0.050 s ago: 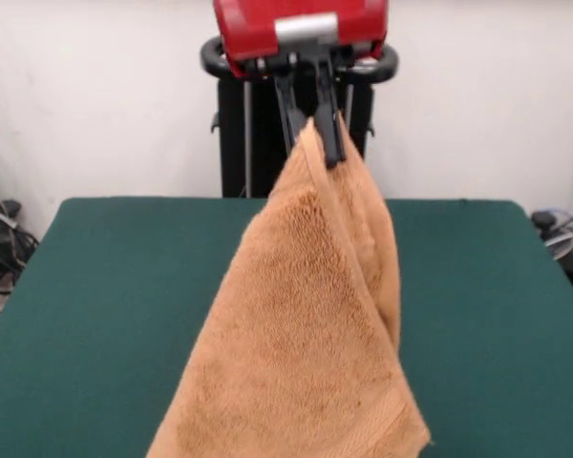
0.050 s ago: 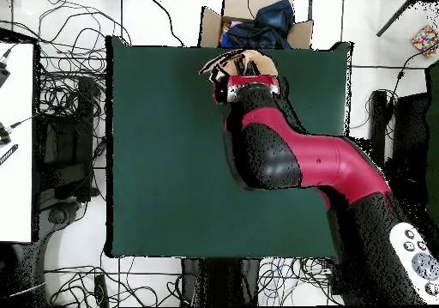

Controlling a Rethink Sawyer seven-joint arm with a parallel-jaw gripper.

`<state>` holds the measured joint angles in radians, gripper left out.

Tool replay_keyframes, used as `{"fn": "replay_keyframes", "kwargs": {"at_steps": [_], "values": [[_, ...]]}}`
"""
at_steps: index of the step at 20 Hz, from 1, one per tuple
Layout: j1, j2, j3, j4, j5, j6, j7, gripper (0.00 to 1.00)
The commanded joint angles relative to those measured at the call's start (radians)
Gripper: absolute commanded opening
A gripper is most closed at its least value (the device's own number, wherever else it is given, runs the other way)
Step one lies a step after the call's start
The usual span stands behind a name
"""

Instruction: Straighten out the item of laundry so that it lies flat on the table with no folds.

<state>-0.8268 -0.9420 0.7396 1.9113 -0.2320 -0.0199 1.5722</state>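
On the left of the front view the green table point(image 1: 105, 315) is bare. In the middle, the orange towel point(image 1: 296, 343) hangs down from the gripper point(image 1: 317, 138). The gripper's two black jaws are pinched tight on the top corner of the towel, and the towel droops in a long, folded shape that gets wider toward the bottom. One side is doubled over behind the other. I cannot tell if the bottom edge touches the table, because it runs off the picture. On the right the table is bare too.

From above, the red and black arm point(image 2: 291, 159) reaches over the table, and only a bit of towel point(image 2: 249, 64) peeks out past it.

I think this is the lifting step. Next the arm should go down slowly and pull sideways, so the towel lies out flat
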Motion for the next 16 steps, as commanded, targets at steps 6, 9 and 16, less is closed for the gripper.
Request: {"fn": "replay_keyframes", "kwargs": {"at_steps": [6,9,16], "values": [[-0.038,0.105,0.073,0.158,-0.097,-0.014,0.131,0.00],[-0.050,0.108,0.081,0.174,-0.106,0.028,0.106,0.00],[-0.067,0.124,0.061,0.209,-0.150,0.123,0.037,0.00]]}}
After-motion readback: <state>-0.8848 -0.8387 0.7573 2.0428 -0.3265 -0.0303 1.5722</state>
